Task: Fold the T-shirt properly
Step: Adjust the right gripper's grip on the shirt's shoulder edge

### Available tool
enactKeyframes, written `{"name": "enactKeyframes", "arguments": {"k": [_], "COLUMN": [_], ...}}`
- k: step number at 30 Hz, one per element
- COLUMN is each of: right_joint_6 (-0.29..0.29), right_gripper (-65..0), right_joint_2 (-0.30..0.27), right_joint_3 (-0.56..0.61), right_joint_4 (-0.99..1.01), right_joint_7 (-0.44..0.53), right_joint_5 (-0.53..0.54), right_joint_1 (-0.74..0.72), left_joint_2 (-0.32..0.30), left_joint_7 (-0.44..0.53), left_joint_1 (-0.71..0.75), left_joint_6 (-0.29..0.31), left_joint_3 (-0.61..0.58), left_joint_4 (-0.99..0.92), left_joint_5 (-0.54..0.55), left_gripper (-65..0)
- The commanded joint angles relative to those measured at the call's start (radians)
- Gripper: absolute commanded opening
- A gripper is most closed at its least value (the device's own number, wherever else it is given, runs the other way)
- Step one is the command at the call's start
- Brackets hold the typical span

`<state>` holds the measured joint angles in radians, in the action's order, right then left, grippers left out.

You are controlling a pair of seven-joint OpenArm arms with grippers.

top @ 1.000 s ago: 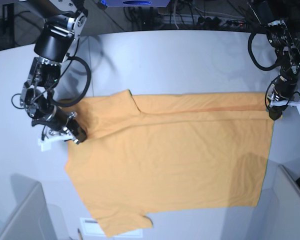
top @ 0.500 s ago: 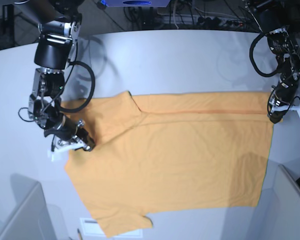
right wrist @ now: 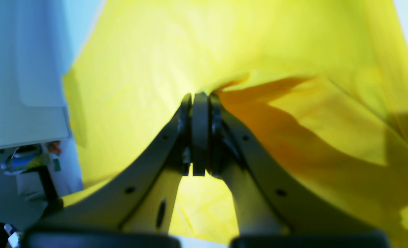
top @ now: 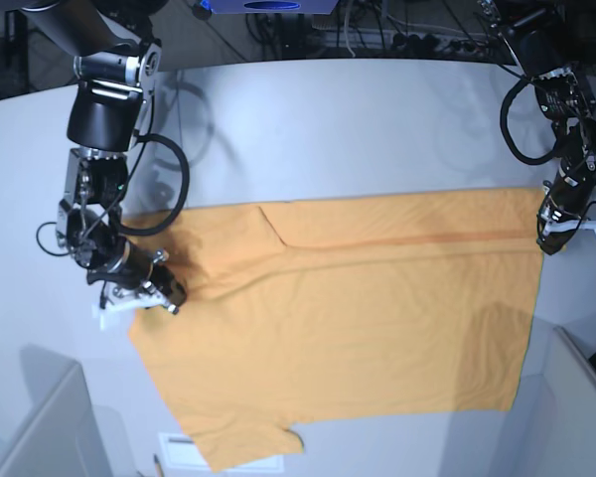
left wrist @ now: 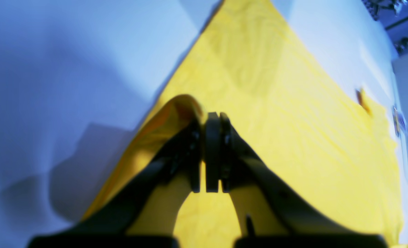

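Both grippers (left wrist: 212,151) (right wrist: 200,134) — clamped on T-shirt (top: 348,328) edges

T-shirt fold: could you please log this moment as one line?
T-shirt: spread on table | left gripper: shut on hem | right gripper: shut on sleeve side

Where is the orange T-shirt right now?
In the base view the T-shirt lies spread across the grey table, stretched between the right pincer and the left pincer, both pinching its far fold.

both arms reach down low — left gripper (top: 549,241) and right gripper (top: 169,294) clamped tight (fingers together).
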<state>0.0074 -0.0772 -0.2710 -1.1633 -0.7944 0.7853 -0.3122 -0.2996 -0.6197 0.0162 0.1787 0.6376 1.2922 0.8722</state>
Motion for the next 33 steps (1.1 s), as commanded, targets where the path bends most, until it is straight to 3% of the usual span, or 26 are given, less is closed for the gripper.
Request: {"name": "enactKeyframes", "arguments": {"k": [1, 9, 10, 12, 13, 16, 18, 21, 23, 27, 30, 33], "right_joint_6": [0.007, 0.007, 0.007, 0.007, 0.007, 0.007, 0.006, -0.002, -0.053, -0.221, -0.321, -0.399], "right_gripper": [-65.0, -64.4, -54.9, -41.0, -38.1, -40.1, -42.0, -42.9, -42.9, -42.9, -42.9, -42.3], "right_joint_2": [-0.008, -0.008, -0.008, -0.008, -0.008, -0.011, -0.011, -0.009, -0.009, -0.005, 0.018, 0.049], "right_joint_3": [-0.001, -0.001, -0.001, -0.003, -0.006, -0.009, -0.009, -0.009, -0.009, -0.009, -0.009, -0.007], "right_joint_4": [-0.013, -0.013, -0.014, -0.019, -0.019, -0.048, -0.109, -0.248, -0.341, -0.508, -0.584, -0.605], "right_joint_7": [0.011, 0.007, 0.007, 0.01, 0.011, 0.014, 0.039, 0.102, 0.143, 0.247, 0.329, 0.384], "right_joint_5": [0.016, 0.016, 0.016, 0.016, 0.016, 0.016, 0.016, 0.016, 0.016, 0.018, 0.021, 0.021], "right_joint_1": [-0.031, -0.028, -0.026, -0.025, -0.025, -0.015, 0.014, 0.101, 0.167, 0.336, 0.453, 0.519], "left_joint_2": [-0.02, -0.02, -0.02, -0.02, -0.02, -0.02, -0.02, -0.028, -0.033, -0.028, 0.01, 0.046], "left_joint_7": [0.017, 0.017, 0.017, 0.019, 0.021, 0.019, 0.019, 0.019, 0.017, 0.021, 0.021, 0.019], "left_joint_1": [-0.014, -0.015, -0.017, -0.017, -0.017, -0.042, -0.051, -0.046, -0.025, 0.09, 0.178, 0.236], "left_joint_6": [0.002, 0.002, 0.002, 0.002, 0.002, 0.003, 0.003, 0.003, 0.005, 0.006, 0.011, 0.112], "left_joint_3": [0.004, 0.004, 0.004, 0.006, 0.006, 0.006, 0.006, 0.009, 0.015, 0.083, 0.144, 0.19], "left_joint_4": [0.01, 0.008, 0.007, 0.008, 0.011, 0.01, 0.01, 0.05, 0.102, 0.237, 0.297, 0.304], "left_joint_5": [0.014, 0.014, 0.014, 0.014, 0.014, 0.014, 0.014, 0.014, 0.015, 0.02, 0.023, 0.023], "left_gripper": [-65.0, -65.0, -62.9, -52.5, -47.1, -27.0, -17.6, -10.5, -11.0, -10.9, -10.9, -10.9]}}
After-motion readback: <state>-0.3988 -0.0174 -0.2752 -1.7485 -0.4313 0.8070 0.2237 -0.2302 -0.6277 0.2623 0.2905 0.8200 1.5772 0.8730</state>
